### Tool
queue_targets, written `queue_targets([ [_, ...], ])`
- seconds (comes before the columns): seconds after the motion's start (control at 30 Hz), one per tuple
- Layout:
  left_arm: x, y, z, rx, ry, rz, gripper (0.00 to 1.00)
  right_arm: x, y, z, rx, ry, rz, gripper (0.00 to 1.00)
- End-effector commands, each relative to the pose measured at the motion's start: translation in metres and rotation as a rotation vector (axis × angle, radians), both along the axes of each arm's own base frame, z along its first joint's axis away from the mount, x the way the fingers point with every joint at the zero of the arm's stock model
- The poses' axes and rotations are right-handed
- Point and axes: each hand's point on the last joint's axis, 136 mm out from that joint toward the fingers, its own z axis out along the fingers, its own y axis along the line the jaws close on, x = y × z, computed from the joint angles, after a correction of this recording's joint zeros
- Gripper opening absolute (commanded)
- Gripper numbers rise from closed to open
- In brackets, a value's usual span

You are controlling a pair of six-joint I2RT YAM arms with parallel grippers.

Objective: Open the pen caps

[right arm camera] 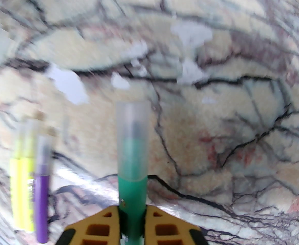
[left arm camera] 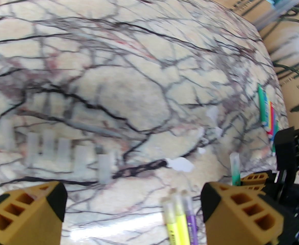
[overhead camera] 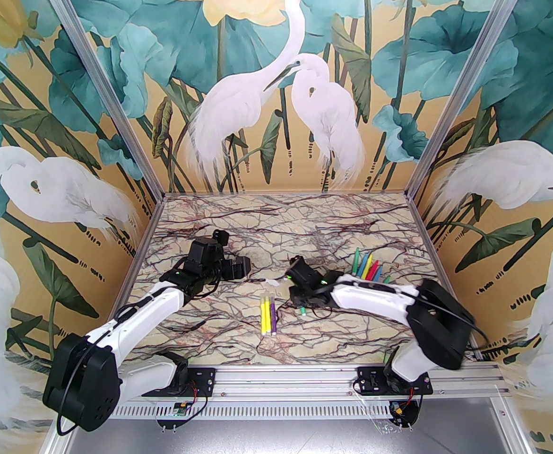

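Right gripper: your right gripper (right arm camera: 132, 210) is pressed together on the green pen (right arm camera: 132, 190), pinching its body just behind the cap.
Held pen: it points straight out ahead of that gripper. Its cap (right arm camera: 132, 136), cloudy plastic over a dark tip, is on.
Left gripper: your left gripper (left arm camera: 134, 198) is spread wide and holds nothing. The green pen's cap stands ahead of it and to its right, not between its fingers.
Beside the right gripper: three pens (right arm camera: 29, 182), two yellow and one purple, lie side by side on the tabletop (overhead camera: 276, 225) to that gripper's left. Their pale caps look to be on.
Ahead of the left gripper: about six loose caps (left arm camera: 64, 149) lie in a rough row on the tabletop, ahead and to its left, blurred.
Farther out: a bunch of pens (overhead camera: 366, 268) lies beyond the right gripper. They are too small for you to tell capped from uncapped.
Done, as a judgement: the loose caps probably came off that far bunch, so roughly six pens are open.
Left to do: the green pen in hand and the three beside it. You are past halfway, with the left gripper yet to take the green pen's cap.
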Motion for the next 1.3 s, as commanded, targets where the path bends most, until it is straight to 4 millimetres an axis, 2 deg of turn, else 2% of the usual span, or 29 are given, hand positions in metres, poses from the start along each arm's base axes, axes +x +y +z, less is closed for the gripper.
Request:
queue_targets([
  [0.0,0.004,-0.026,0.024,-0.122,-0.037,-0.103,0.9,0.008,0.002,0.021,0.089,-0.096,0.021,0.14],
  [0.33,-0.009,-0.073,0.045,-0.315,-0.032,-0.286,0.87,-0.004,0.001,0.054,0.222,-0.205,0.1,0.14],
  [0.6,-0.025,-0.11,0.058,-0.409,-0.024,-0.426,0.85,-0.009,0.009,0.068,0.284,-0.228,0.149,0.15],
  [0.93,-0.025,-0.127,0.061,-0.445,0.004,-0.472,0.77,-0.015,0.021,0.09,0.33,-0.276,0.199,0.15],
  [1.1,-0.027,-0.138,0.063,-0.489,0.028,-0.504,0.69,-0.013,0.025,0.092,0.327,-0.281,0.21,0.15],
  [1.27,-0.03,-0.146,0.063,-0.51,0.039,-0.529,0.67,-0.012,0.029,0.098,0.326,-0.293,0.222,0.14],
])
